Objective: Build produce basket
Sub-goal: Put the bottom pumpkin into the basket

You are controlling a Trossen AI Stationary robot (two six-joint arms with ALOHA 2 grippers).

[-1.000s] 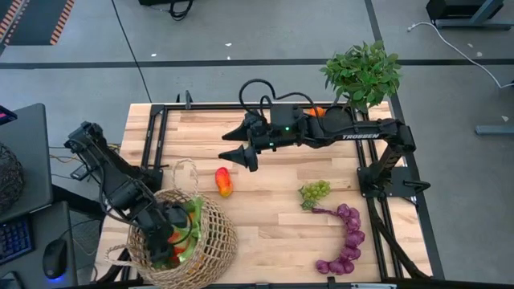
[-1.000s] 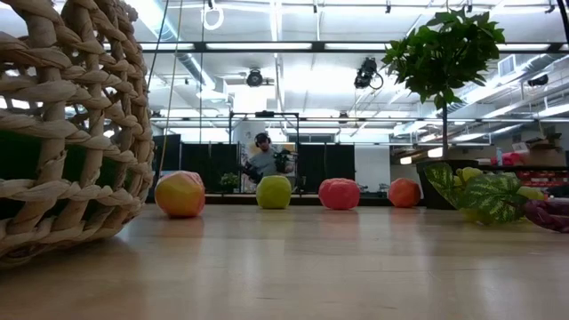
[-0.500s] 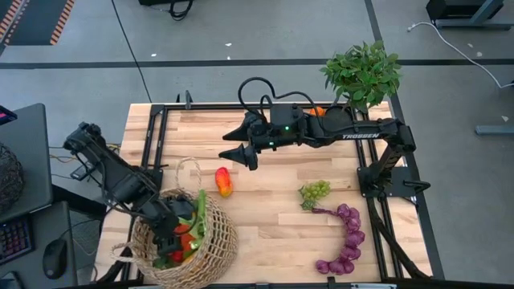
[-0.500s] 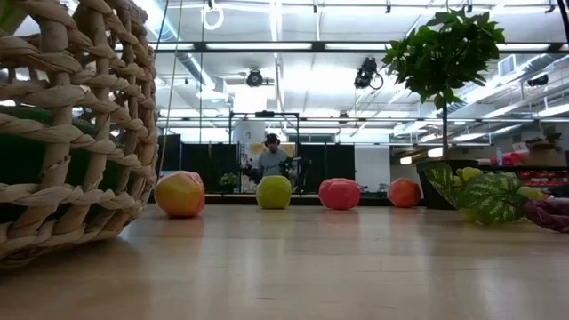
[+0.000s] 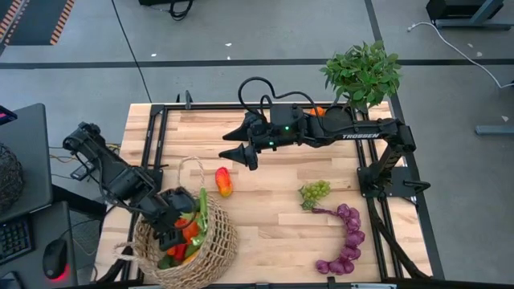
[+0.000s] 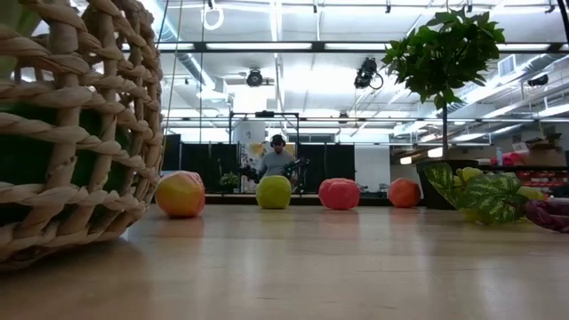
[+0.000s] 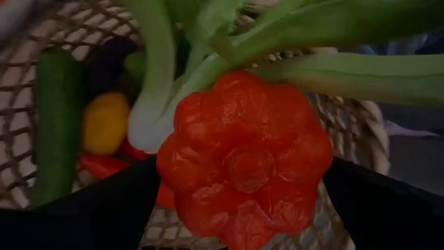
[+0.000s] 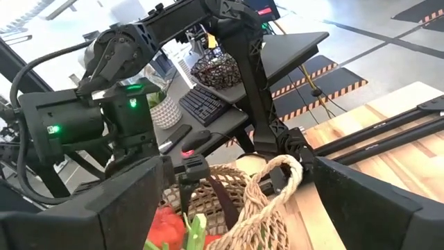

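The tan wicker basket (image 5: 210,250) stands on its base at the table's near left corner, and its wall fills the left of the low view (image 6: 71,133). Inside lie a leek (image 7: 156,83), a cucumber (image 7: 54,125) and a yellow piece (image 7: 104,121). My left gripper (image 5: 175,226) reaches into the basket mouth, open over a red ribbed tomato (image 7: 243,153). My right gripper (image 5: 238,146) hangs open above the table's middle, near the far edge, touching nothing. A red-yellow fruit (image 5: 223,181), green grapes (image 5: 315,191) and a string of purple onions (image 5: 345,239) lie on the table. My left gripper is open around the red ribbed tomato, one finger (image 7: 90,215) to each side. The fingers slant down into the basket from the table's left. The tomato sits between the fingertips above the other produce, beside the leek stalks.
A potted leafy plant (image 5: 363,72) stands at the far right corner. In the low view a green apple (image 6: 274,192), a red tomato (image 6: 340,194) and an orange (image 6: 404,192) sit along the far side. Black frame rails (image 5: 157,136) border the tabletop. A person stands far behind.
My left gripper has shifted a little toward the table's right inside the basket mouth, still open over the red tomato, which now shows more clearly above the produce. The basket wall has rocked slightly and the leek has been nudged. The right arm has kept still.
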